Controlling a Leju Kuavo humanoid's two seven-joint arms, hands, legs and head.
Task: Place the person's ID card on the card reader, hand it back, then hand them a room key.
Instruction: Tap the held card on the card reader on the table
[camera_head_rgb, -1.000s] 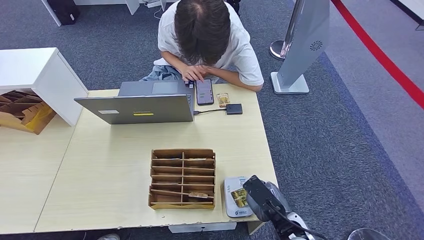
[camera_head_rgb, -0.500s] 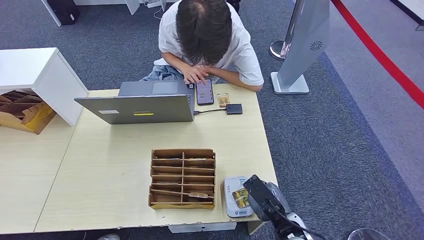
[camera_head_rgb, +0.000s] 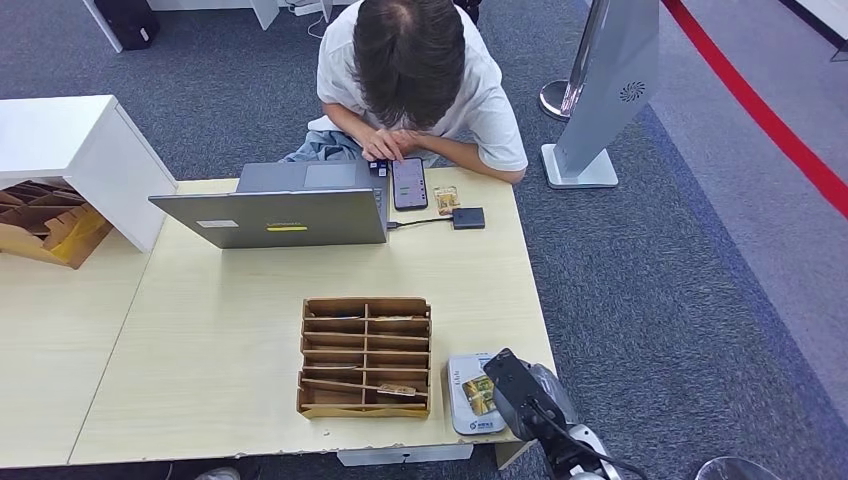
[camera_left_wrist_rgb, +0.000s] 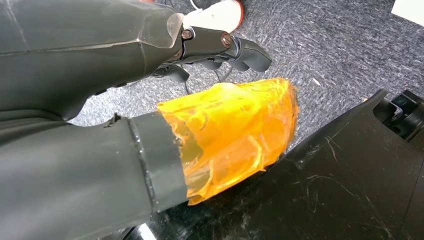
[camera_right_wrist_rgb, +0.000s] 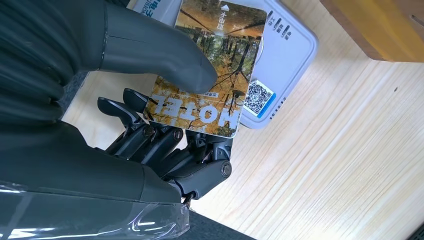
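R hand (camera_head_rgb: 520, 395) w/ card (camera_right_wrist_rgb: 207, 70) slightly nearer reader (camera_right_wrist_rgb: 287, 55)

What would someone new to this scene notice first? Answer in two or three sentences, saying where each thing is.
A person bends over a phone at the table's far edge, beside an open laptop. At the near right corner, the right hand holds a card printed HOTEL over the grey card reader. A wooden slotted organizer sits just left of the reader.
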